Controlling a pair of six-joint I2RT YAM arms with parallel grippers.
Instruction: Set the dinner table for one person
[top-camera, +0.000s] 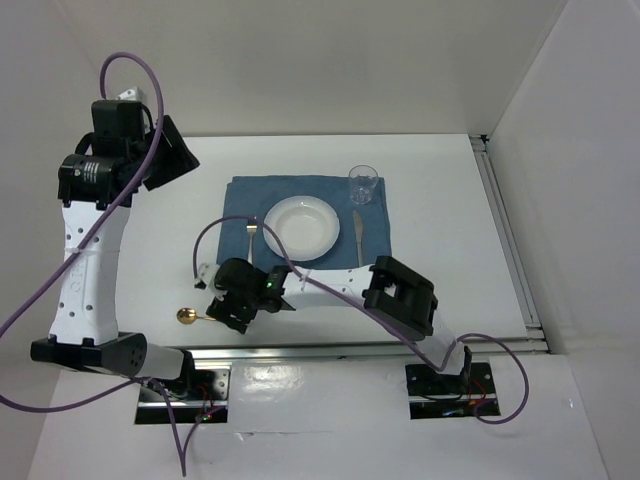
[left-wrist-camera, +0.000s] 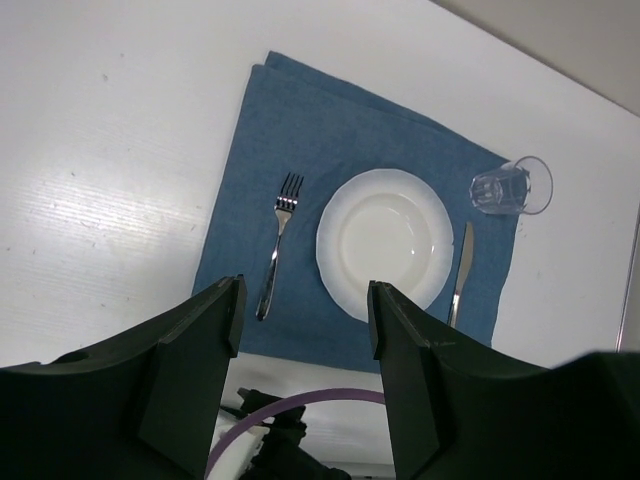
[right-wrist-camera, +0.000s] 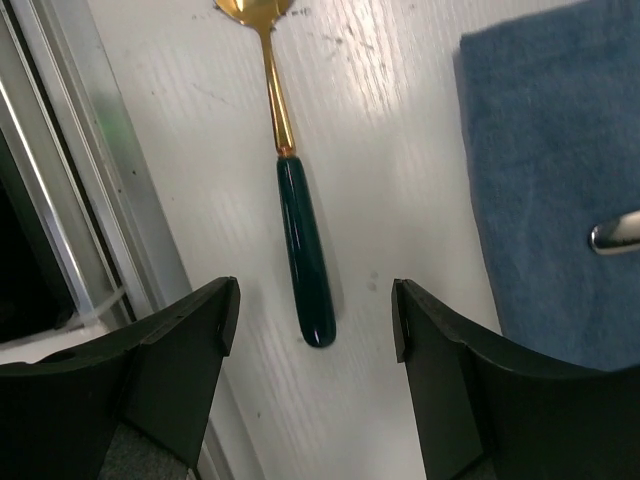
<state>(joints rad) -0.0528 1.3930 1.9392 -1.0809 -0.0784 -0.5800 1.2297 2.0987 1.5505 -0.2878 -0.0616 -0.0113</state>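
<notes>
Hovering wide open over the spoon (right-wrist-camera: 305, 250), the right hand (right-wrist-camera: 315, 300) looked sketchy to me, since that spoon lay flat on the bare table (right-wrist-camera: 400, 120) just beside the near rail (right-wrist-camera: 70, 170), so closing fingers (right-wrist-camera: 180, 360) could've skidded off it or clipped the rail.

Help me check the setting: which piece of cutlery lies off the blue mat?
The gold spoon with the dark green handle; it lies on the dinner table, while the fork and knife sit on the mat beside the plate.
</notes>
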